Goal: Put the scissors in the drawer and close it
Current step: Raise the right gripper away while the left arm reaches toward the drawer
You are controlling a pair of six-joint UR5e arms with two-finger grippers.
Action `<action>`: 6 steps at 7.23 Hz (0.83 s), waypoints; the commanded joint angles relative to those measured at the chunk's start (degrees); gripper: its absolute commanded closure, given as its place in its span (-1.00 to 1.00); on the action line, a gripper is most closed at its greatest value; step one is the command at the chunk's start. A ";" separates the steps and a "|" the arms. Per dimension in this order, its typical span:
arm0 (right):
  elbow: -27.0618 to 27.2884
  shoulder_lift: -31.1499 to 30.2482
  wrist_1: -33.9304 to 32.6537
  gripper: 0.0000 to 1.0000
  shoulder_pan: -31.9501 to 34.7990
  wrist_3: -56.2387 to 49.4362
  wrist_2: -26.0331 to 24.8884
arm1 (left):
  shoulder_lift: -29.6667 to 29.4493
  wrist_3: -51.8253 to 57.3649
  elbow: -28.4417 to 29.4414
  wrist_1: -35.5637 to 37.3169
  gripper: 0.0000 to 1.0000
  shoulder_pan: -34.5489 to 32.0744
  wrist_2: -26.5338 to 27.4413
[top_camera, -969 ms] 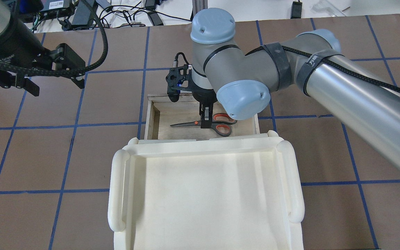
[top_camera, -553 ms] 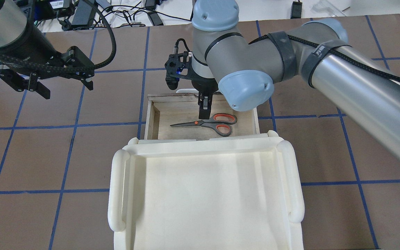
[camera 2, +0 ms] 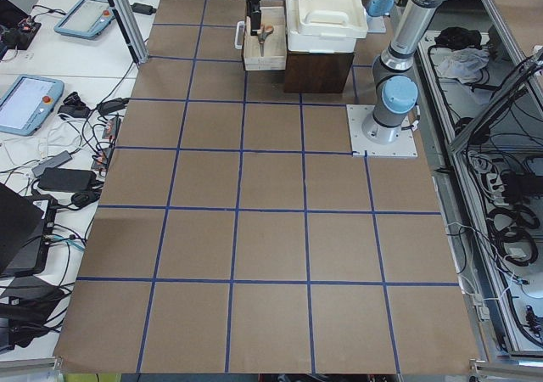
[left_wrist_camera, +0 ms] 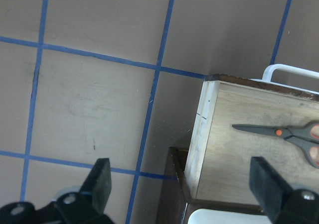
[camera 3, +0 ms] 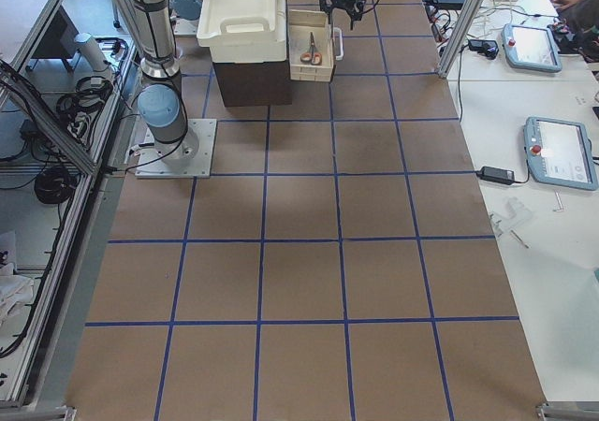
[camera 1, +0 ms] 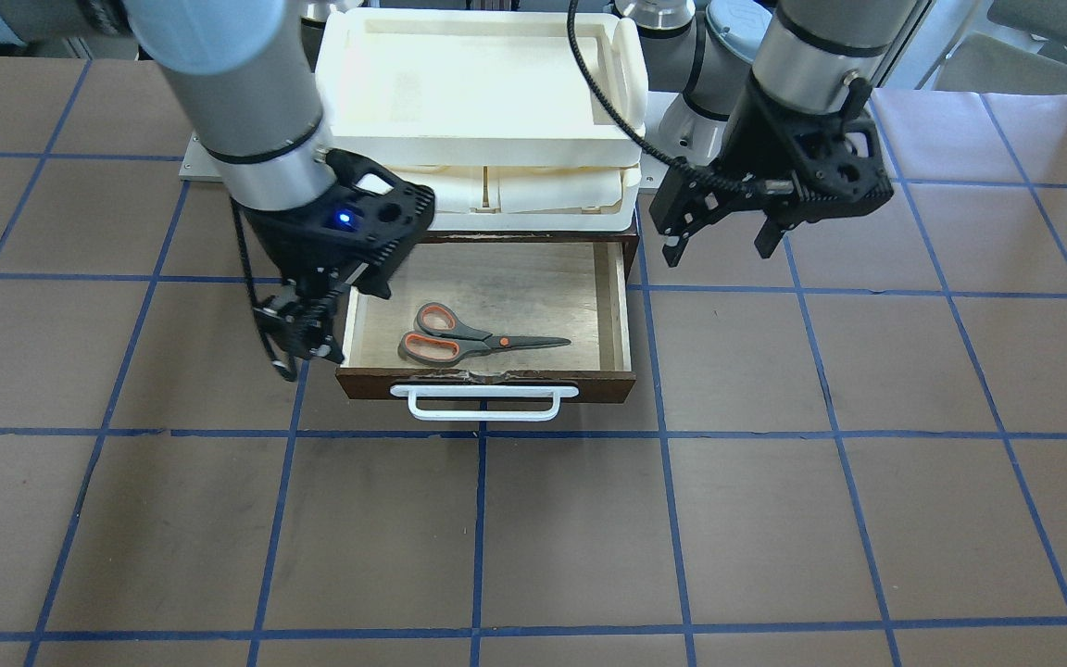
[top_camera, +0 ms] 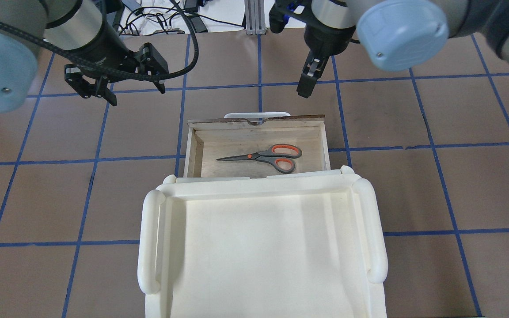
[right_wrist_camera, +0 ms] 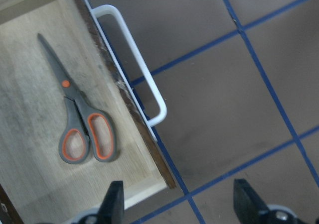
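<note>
The small scissors with grey and red-orange handle loops point(top_camera: 261, 157) lie flat on the pale plywood floor of the dark brown wooden drawer point(camera 1: 589, 386), which stands open under the cream plastic tray unit point(top_camera: 259, 185). The right tool point(top_camera: 305, 88) hangs above the brown tabletop point(camera 1: 774, 519) with its fingers apart, holding nothing. The drawer's front corner and the white bar handle point(camera 1: 485, 404) are just beside and below it. The left tool point(camera 1: 716, 255) is also spread wide and empty, with the drawer's other side wall below and beside it
</note>
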 commanded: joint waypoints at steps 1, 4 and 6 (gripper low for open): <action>-0.06 -4.90 2.00 -0.61 -7.26 8.52 -0.11 | -7.60 -4.67 1.54 8.47 -0.98 -5.95 0.40; 0.20 -6.93 3.40 -0.74 -7.99 40.57 -3.62 | -20.60 -5.98 13.20 11.58 -1.00 -10.61 3.74; 0.03 -6.76 5.87 -0.97 -8.16 52.81 -5.47 | -27.82 -7.50 15.16 16.23 -0.98 -12.37 3.83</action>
